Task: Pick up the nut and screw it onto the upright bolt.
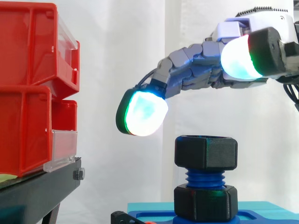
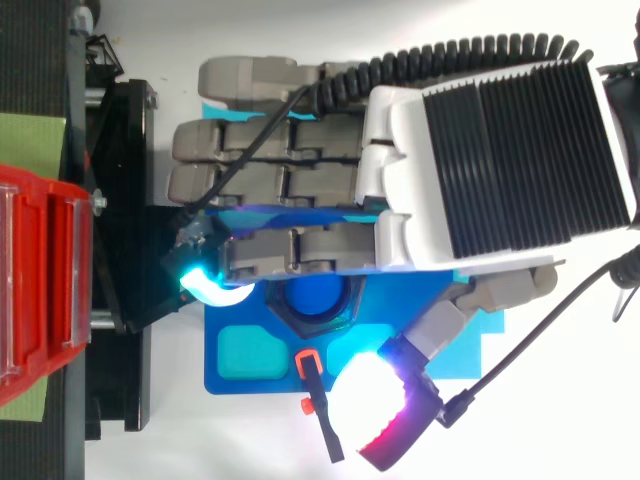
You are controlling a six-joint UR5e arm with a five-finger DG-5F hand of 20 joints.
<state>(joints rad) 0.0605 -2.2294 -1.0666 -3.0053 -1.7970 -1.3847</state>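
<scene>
Nut [image 1: 205, 152]: sits on the top threads of the upright bolt [image 1: 204, 178], axis vertical, directly beneath the hand [image 1: 201, 70] and clear of it, between the lit finger pad [image 1: 142, 114] on the bin side and the thumb pad [image 1: 239, 58] on the other. Hand: hovers level above the nut, fingers stretched out and relaxed toward the red bins [image 1: 28, 93], gripping nothing. Probably calls for a straight descent, then closing on the nut's flats to turn it.

The nut [image 1: 205, 152] sits atop the upright bolt [image 1: 204, 178], under the robot hand [image 1: 196, 70], with bins [image 1: 28, 93] at left.
</scene>
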